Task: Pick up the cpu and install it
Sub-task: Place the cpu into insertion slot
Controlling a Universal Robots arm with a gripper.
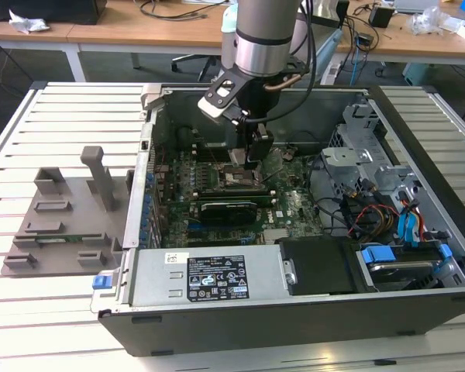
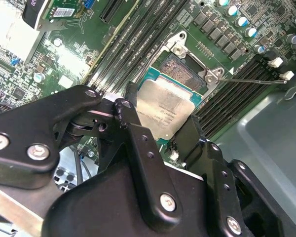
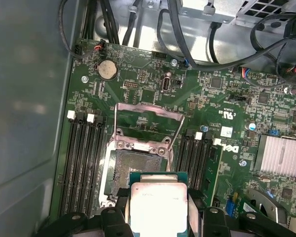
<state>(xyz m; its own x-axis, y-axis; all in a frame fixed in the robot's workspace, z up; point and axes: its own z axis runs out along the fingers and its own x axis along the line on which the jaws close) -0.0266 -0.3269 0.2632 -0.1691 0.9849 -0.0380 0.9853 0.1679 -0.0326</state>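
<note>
"Where's the cpu (image 3: 159, 210) got to?"

"Pinched by its edges between the claw's (image 1: 256, 157) two fingers (image 2: 138, 143), closed in just to its width. It hangs over the open socket (image 3: 130, 170), about the middle of the green board (image 3: 153, 89). Touching or not, I can't tell."

"And the socket's cover?"

"The metal frame (image 3: 140, 144) is flipped up, with memory slots (image 3: 81, 163) on both sides."

"Further out?"

"The board lies in the open computer case (image 1: 294, 318) on the slatted table (image 1: 31, 310). A grey holder (image 1: 62, 213) stands beside the case, near the table's edge on the exterior view's left."
</note>
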